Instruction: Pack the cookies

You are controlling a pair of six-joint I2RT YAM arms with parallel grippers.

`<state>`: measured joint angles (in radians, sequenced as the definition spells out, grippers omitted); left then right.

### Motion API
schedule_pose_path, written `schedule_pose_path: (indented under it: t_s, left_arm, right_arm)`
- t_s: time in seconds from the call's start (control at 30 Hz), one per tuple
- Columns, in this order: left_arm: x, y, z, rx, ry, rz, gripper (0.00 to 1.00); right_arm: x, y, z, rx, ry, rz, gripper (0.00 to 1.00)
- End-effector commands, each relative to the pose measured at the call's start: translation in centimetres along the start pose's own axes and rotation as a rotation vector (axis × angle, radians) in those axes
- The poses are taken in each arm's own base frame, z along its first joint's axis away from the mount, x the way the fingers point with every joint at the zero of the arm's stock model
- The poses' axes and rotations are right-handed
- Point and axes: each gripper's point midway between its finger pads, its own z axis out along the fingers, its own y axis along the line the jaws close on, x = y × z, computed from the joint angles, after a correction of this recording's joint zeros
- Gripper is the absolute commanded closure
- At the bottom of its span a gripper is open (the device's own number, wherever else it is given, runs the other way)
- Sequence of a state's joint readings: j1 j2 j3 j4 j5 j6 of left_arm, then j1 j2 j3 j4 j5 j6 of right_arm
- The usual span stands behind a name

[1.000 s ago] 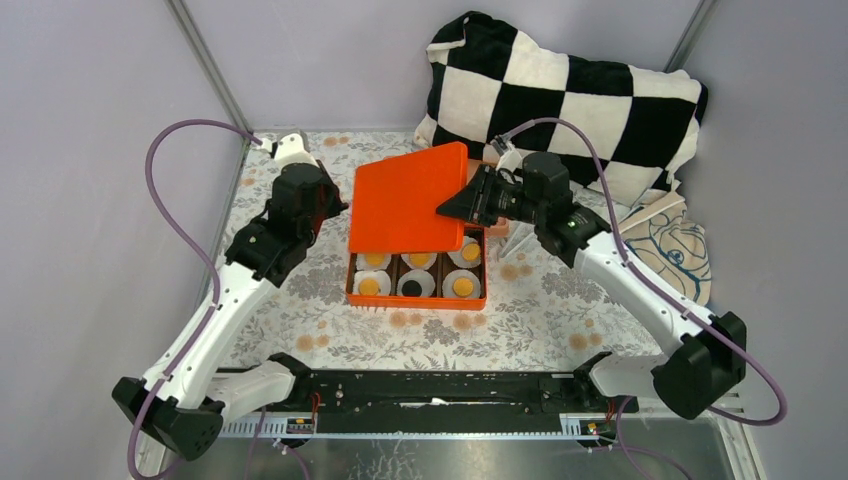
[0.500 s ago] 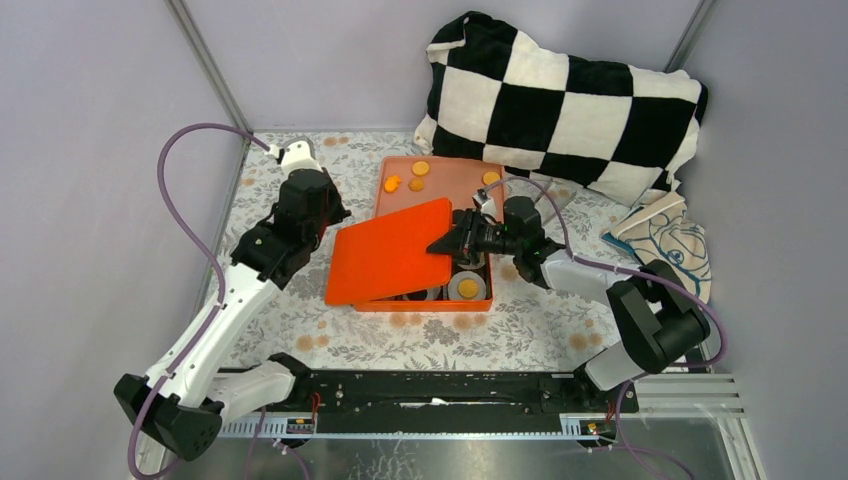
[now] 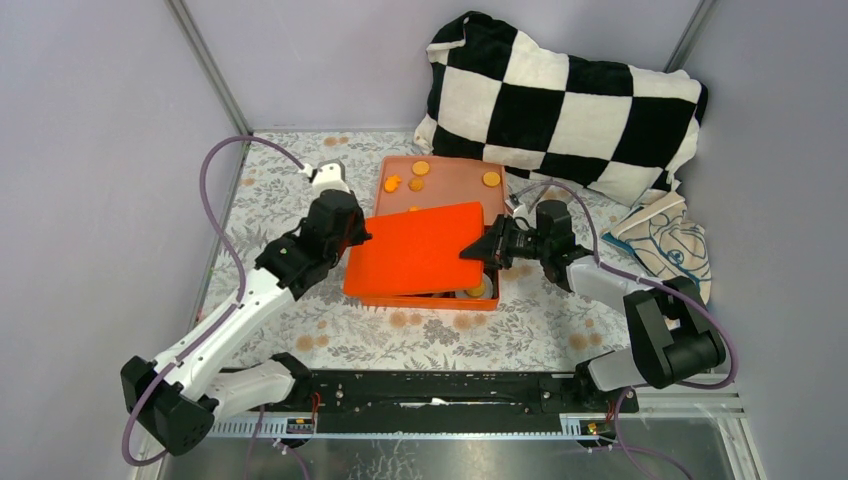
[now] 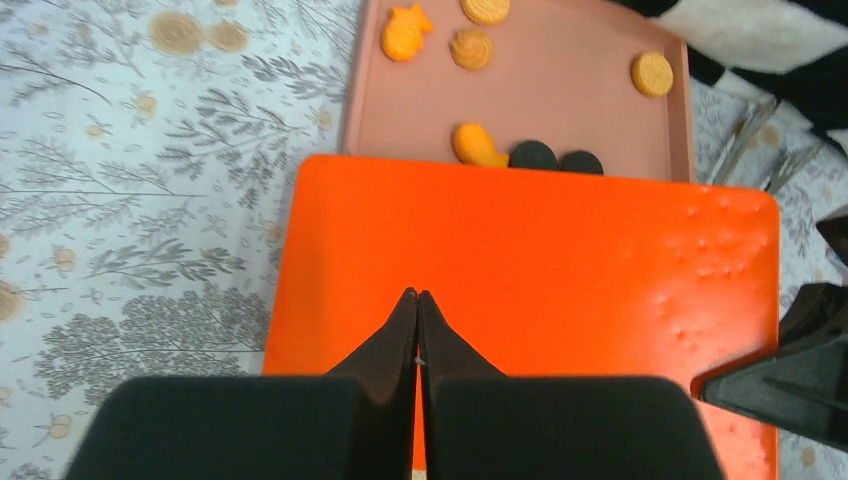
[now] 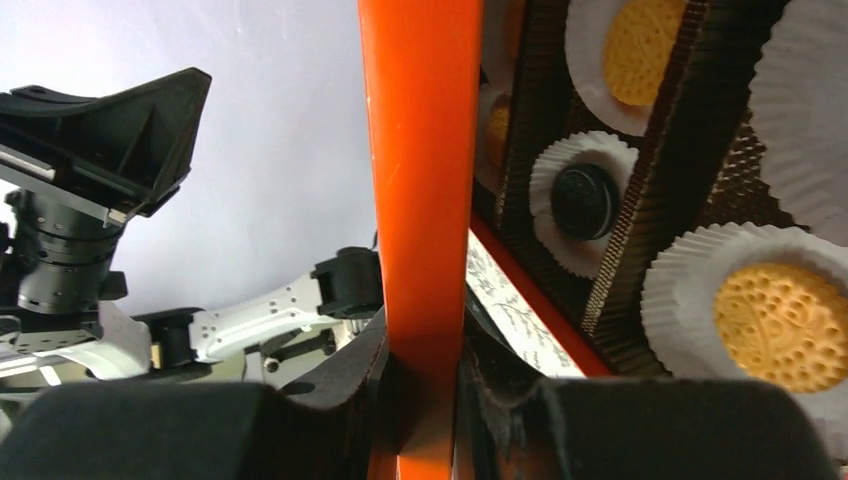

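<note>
My right gripper [image 3: 484, 250] is shut on the right edge of the flat orange lid [image 3: 415, 250], which it holds tilted over the orange box [image 3: 478, 299]. In the right wrist view the lid [image 5: 420, 180] runs between my fingers [image 5: 345, 385]. Beside it, yellow cookies [image 5: 775, 325] and a black cookie [image 5: 583, 200] lie in white paper cups inside the box. My left gripper [image 3: 357, 237] is shut and empty, its tips [image 4: 417, 295] over the lid's left part [image 4: 560, 260]. Loose cookies [image 4: 478, 145] lie on the pink tray [image 4: 560, 90] behind the box.
A black-and-white checkered pillow [image 3: 560, 100] lies at the back right. A folded cloth [image 3: 665, 240] lies at the right. The pink tray [image 3: 455, 190] with orange cookies [image 3: 421, 168] sits against the back of the box. The table has a floral cover [image 3: 290, 165].
My right gripper has carried the lid forward and down from over the tray to over the box, hiding most compartments. My left arm has moved right, up to the lid's left edge.
</note>
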<state>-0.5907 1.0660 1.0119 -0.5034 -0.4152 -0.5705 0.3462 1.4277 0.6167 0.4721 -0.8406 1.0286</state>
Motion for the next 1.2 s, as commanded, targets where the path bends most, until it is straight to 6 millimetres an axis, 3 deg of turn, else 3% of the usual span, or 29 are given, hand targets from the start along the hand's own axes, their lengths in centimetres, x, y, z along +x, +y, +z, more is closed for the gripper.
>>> schedule_pose_path:
  t_s: [0.0,0.27,0.47,0.7,0.97,1.17]
  left_arm:
    - [0.7,-2.1,0.7,0.054,-0.027,-0.021,1.00]
    - [2.5,-2.7,1.3,0.068,-0.042,-0.006,1.00]
    - [3.4,-2.1,1.6,0.061,-0.040,-0.007,1.00]
    - [3.3,-1.4,1.3,0.050,-0.071,-0.021,1.00]
    - [3.4,-1.6,1.1,0.068,-0.065,-0.022,1.00]
    - [2.8,-1.4,0.8,0.065,-0.102,-0.032,1.00]
  right_arm:
    - [0.8,-2.7,-0.6,0.055,0.051,-0.066,1.00]
    - [0.1,-5.2,-0.8,0.089,0.059,-0.064,1.00]
    - [-0.2,-5.1,-1.3,0.069,0.061,-0.063,0.94]
    - [-0.9,-0.7,-2.6,-0.010,0.038,-0.132,0.96]
    - [-1.1,1.8,-4.5,-0.123,0.007,-0.123,1.00]
    - [-2.1,8.4,-6.0,-0.367,-0.011,-0.215,1.00]
